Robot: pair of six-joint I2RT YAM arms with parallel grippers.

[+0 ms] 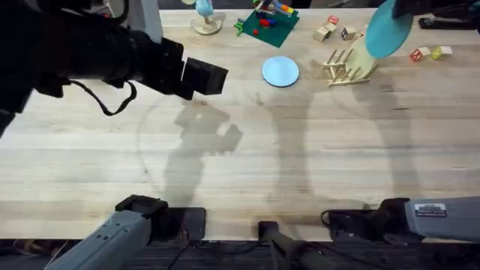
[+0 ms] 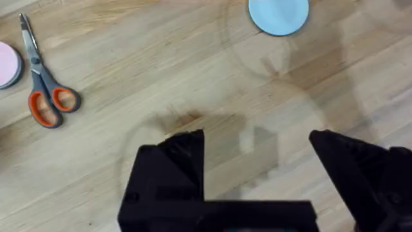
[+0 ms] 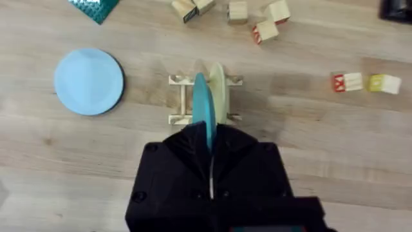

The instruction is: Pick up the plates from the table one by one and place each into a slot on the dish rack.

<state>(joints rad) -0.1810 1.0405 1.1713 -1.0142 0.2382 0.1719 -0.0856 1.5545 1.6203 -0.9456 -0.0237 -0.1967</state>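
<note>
While I am hovering over the surface (image 1: 247,172) with the dish rack (image 3: 205,98) below, my right jaws (image 3: 210,151) are gripping the teal plate (image 3: 203,109) edge-on; misaligned, it could strike a peg. Left jaws (image 2: 257,161) are hanging open, the light blue plate (image 1: 280,71) lying beside the rack

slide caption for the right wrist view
Right gripper holds teal plate edge-on over the rack; light blue plate lies beside.

Both arms are showing matte black, blocky housings — the left arm (image 1: 112,52) is trailing a looping black cable. At the bases, grey casings are sitting, the right arm (image 1: 439,214) wearing a small white label — its print unreadable.
</note>
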